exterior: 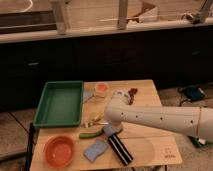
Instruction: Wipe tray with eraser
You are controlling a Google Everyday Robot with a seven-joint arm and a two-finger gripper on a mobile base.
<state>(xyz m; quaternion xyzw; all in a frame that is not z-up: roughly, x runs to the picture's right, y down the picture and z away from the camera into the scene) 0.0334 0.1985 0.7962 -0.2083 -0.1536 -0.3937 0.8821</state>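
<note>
The large green tray lies on the left half of the wooden table. A small blue-grey pad, the eraser, lies just right of the tray's far right corner, next to a small orange cup. My gripper is at the end of the white arm, low over the table just right of the tray's near right corner. It is well in front of the eraser and not touching it.
A round orange bowl stands at the front left. A light blue sponge, a black block with white stripes and a green vegetable lie in front of the gripper. A reddish item lies at the back right.
</note>
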